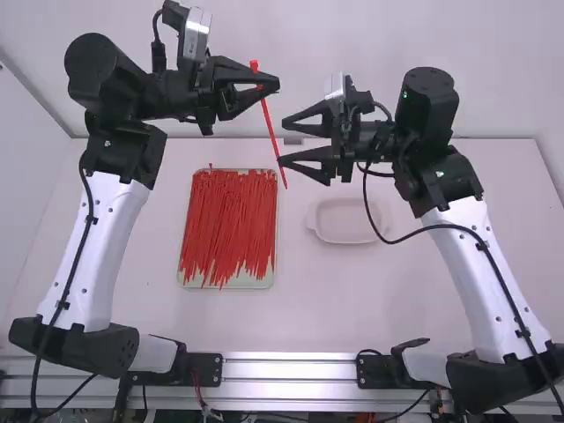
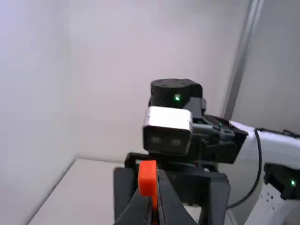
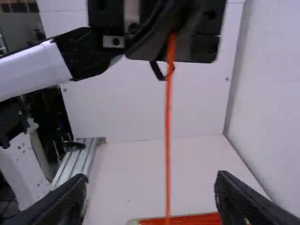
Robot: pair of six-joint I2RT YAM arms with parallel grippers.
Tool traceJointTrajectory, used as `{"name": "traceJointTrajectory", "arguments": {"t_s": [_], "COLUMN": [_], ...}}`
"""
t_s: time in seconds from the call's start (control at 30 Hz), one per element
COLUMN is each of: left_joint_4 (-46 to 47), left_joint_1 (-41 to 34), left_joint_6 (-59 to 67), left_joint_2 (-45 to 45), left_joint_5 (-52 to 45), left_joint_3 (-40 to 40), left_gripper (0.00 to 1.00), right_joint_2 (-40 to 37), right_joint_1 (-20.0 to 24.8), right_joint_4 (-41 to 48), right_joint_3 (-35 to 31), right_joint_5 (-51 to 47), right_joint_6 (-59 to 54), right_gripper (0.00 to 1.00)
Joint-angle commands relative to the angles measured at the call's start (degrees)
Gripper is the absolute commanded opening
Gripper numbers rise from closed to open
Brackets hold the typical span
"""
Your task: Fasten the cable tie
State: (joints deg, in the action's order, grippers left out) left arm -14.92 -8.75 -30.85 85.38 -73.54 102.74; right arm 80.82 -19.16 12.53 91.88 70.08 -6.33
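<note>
Your left fingers (image 1: 256, 85) pinch the cable tie (image 1: 270, 123) near its head, hanging it above the counter (image 1: 352, 282). Your right fingers (image 1: 304, 166) stand spread around its tail, seemingly not touching. You're catching the tail: close on it, then hold it while your left gripper opens and grips anew

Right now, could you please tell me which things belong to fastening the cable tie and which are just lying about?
In the job: the cable tie, hanging; the left gripper, shut on it just below its head; the right gripper, open at its lower part.
Lying about: the tray of spare ties; the empty white dish beside it.
</note>
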Motion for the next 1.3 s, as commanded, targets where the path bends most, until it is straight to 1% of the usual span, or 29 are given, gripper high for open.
{"name": "traceJointTrajectory", "arguments": {"t_s": [0.0,0.03,0.07,0.1,0.13,0.17,0.23,0.33,0.37,0.4,0.43,0.47,0.63,0.7,0.73,0.77,0.8,0.87,0.93,0.97,1.0,1.03,1.1,1.13,1.17,1.27], "left_joint_4": [-0.9,-1.29,-2.05,-2.16,-2.05,-2.05,-2.05,-3.23,-3.45,-3.45,-3.43,-3.39,-3.93,-4.02,-4.0,-4.0,-4.02,-5.31,-5.57,-5.55,-5.51,-5.51,-5.86,-6.54,-6.95,-8.13], "left_joint_1": [-0.55,-0.74,-1.05,-1.18,-1.36,-1.4,-1.38,-1.38,-1.38,-1.38,-1.38,-1.4,-1.88,-1.88,-1.79,-1.79,-1.75,-1.97,-2.14,-2.12,-2.08,-2.08,-2.1,-2.1,-2.1,-2.1], "left_joint_6": [-3.48,-3.45,-3.41,-3.37,-3.28,-3.3,-3.54,-5.7,-5.81,-5.79,-5.79,-5.81,-5.81,-5.84,-5.84,-5.84,-5.79,-5.84,-5.81,-5.84,-5.81,-5.81,-5.81,-5.84,-5.84,-5.84], "left_joint_2": [-0.2,-0.2,-0.2,-0.2,-0.2,-0.2,-0.2,-0.2,-0.2,-0.2,-0.2,-0.2,-0.2,-0.2,-0.2,-0.2,-0.2,-0.2,-0.2,-0.2,-0.2,-0.2,-0.2,-0.2,-0.2,-0.2], "left_joint_5": [3.93,4.02,3.69,3.5,3.5,3.54,3.5,3.5,3.52,3.56,3.54,3.5,3.54,3.69,4.0,4.0,4.04,3.93,4.07,4.46,4.87,5.09,5.57,5.44,5.29,5.55], "left_joint_3": [-0.17,-0.17,-0.17,-0.17,-0.17,-0.17,-0.17,-0.17,-0.17,-0.17,-0.17,-0.17,-0.17,-0.17,-0.17,-0.17,-0.17,-0.17,-0.17,-0.07,-0.04,-0.04,-0.07,-0.07,-0.07,-0.07], "left_gripper": [0.02,0.02,0.02,0.02,0.02,0.02,0.02,0.02,0.02,0.02,0.02,0.02,0.02,0.02,0.05,0.05,0.07,0.2,0.3,0.42,0.47,0.47,0.5,0.54,0.53,0.55], "right_joint_2": [0.31,0.31,0.31,0.31,0.31,0.31,0.31,0.31,0.31,0.31,0.31,0.31,0.31,0.31,0.31,0.31,0.31,0.31,0.31,0.31,0.22,0.2,0.13,0.13,0.11,0.09], "right_joint_1": [-0.87,-1.07,-1.38,-1.51,-1.49,-1.31,-0.85,-0.61,-0.87,-1.25,-1.4,-1.46,-1.05,-1.05,-1.03,-1.03,-1.03,-0.57,-0.07,0.42,0.81,0.92,1.31,1.6,1.75,2.6], "right_joint_4": [-0.63,-0.59,-0.59,-0.61,-0.59,-0.55,-0.33,-0.24,-0.24,-0.26,-0.37,-0.35,-0.33,-0.39,-0.37,-0.37,-0.33,-0.61,-0.81,-0.81,-0.81,-0.83,-1.46,-1.9,-2.08,-3.85], "right_joint_3": [1.05,1.05,1.07,1.05,1.07,1.05,1.05,1.07,1.05,1.07,1.07,1.07,1.07,1.07,1.07,1.07,1.07,1.07,1.07,1.07,1.07,1.07,1.07,1.05,1.07,1.05], "right_joint_5": [1.84,1.86,1.88,1.88,1.88,1.92,1.92,1.9,1.92,1.88,1.88,1.86,1.62,-0.76,-2.14,-2.14,-2.45,-2.4,-2.38,-2.38,-2.32,-2.14,-1.16,-0.52,-0.46,-0.85], "right_joint_6": [0.22,-0.07,-0.09,-0.04,0.15,0.13,0.13,0.61,0.55,0.55,0.57,0.59,0.63,2.86,3.63,3.63,3.54,3.54,3.58,3.58,3.56,3.56,3.61,3.58,3.72,6.19], "right_gripper": [0.64,0.63,0.56,0.52,0.43,0.39,0.36,0.38,0.33,0.16,0.01,0.0,0.0,0.0,0.0,0.0,0.0,0.0,0.0,0.0,0.0,0.0,0.0,0.0,0.0,0.0]}}
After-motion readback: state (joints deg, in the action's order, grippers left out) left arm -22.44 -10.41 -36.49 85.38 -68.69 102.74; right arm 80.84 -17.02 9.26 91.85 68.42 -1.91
